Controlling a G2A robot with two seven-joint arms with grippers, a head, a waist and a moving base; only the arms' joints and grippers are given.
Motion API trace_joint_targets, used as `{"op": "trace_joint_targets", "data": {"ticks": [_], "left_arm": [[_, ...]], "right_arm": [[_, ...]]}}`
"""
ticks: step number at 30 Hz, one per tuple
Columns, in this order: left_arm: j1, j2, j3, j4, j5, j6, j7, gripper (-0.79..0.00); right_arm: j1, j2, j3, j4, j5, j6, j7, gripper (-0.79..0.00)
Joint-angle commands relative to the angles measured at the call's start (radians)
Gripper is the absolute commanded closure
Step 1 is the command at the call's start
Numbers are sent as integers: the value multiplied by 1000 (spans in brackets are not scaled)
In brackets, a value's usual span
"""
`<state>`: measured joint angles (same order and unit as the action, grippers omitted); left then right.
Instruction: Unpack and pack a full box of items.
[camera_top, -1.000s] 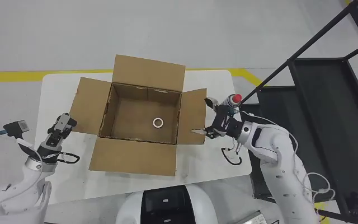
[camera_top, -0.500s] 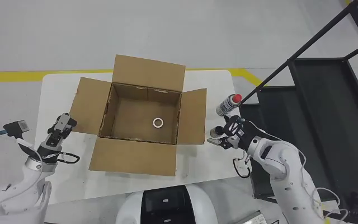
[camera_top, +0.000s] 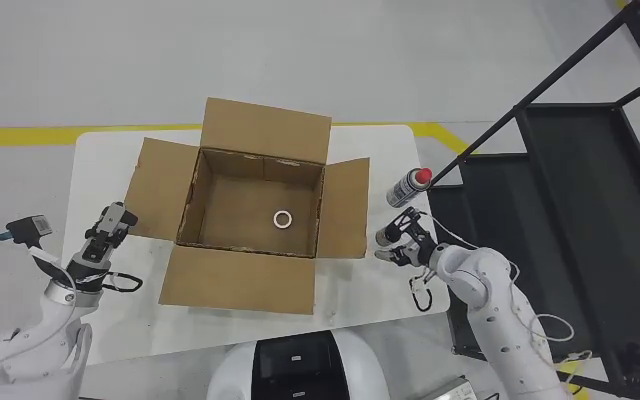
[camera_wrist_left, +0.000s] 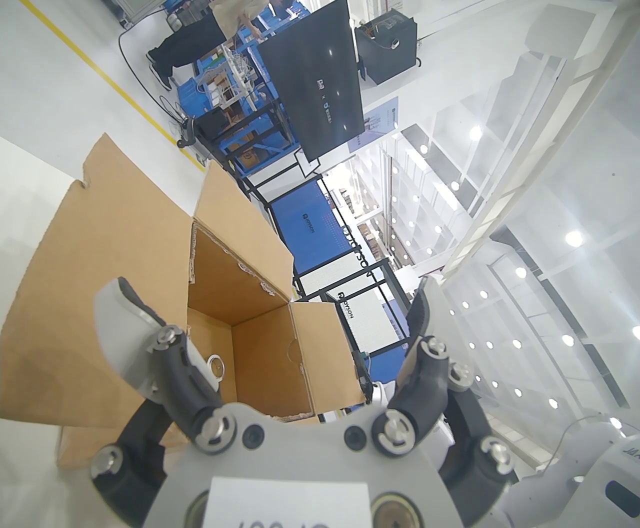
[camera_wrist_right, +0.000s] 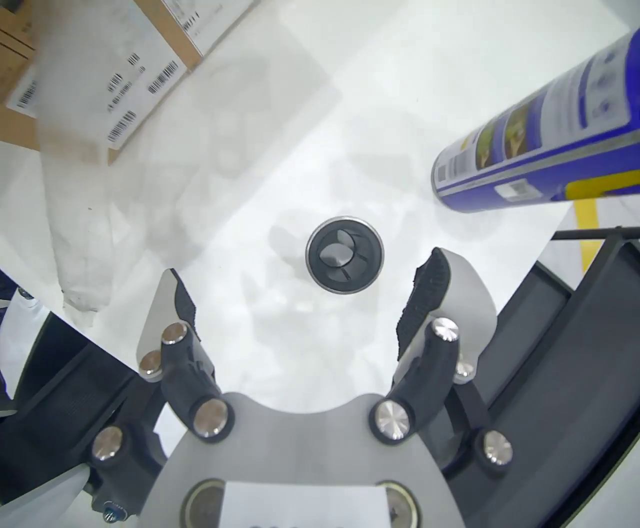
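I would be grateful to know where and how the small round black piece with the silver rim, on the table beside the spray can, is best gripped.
Probably across its silver rim, at a slant from the side. The round piece lies flat on the table, face up, so any two opposite sides serve; the open right gripper faces it, and the spray can is apart from it.

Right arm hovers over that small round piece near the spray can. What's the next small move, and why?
Probably lower the right gripper at a slant around the round piece, ready to shut. Its fingers are open, and the piece lies on the table roughly centred between them, untouched. The spray can is apart from it.
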<state>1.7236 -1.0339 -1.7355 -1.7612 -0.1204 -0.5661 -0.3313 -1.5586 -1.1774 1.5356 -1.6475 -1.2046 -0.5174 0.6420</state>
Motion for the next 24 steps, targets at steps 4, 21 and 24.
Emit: {"op": "trace_joint_targets", "data": {"ticks": [4,21,24], "left_arm": [[0,0,0,0,0,0,0,-785],[0,0,0,0,0,0,0,-785],[0,0,0,0,0,0,0,-785]], "right_arm": [[47,-3,-36,82,1,45,6,-785],[158,-7,-133,215,-55,117,-1,-185],[172,-8,-147,231,-66,133,11,0]]}}
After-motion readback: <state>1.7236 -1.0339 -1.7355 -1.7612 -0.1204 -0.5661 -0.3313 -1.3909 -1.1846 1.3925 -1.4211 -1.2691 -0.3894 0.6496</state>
